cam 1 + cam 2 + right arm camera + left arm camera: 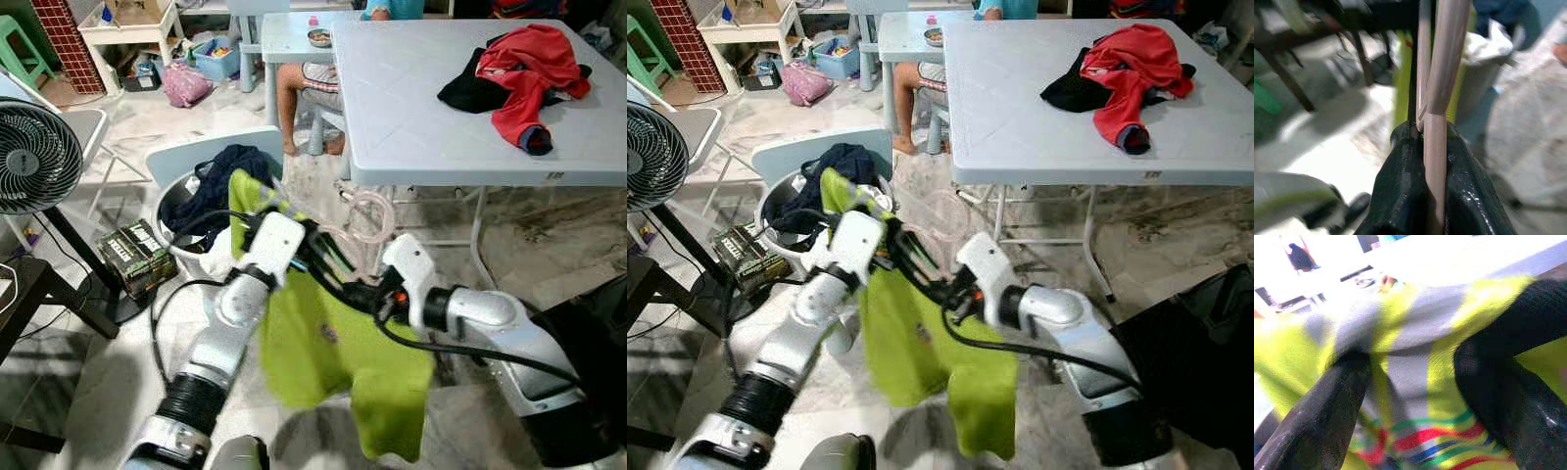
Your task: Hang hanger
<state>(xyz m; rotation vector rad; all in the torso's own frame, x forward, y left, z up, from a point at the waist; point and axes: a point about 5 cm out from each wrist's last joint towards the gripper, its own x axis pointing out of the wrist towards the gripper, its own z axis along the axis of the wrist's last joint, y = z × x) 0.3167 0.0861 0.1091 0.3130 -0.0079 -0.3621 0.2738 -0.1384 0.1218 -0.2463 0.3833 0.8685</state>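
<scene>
Over the tiled floor, ahead of the laundry basket (181, 201), I am holding a lime-green shirt (323, 343) between both arms. Left gripper (1410, 382): fingers (1317, 406) are clamping the shirt's striped fabric. Right gripper (1422, 147): fingers are pressing together on the shaft of the pale pink hanger (367, 220), whose hook is rising above the shirt near the white folding table (411, 108). I am judging the step as threading the hanger into the garment, hanging not yet begun. Next move is calling for seating the hanger inside the shoulders, then finding a rail.
</scene>
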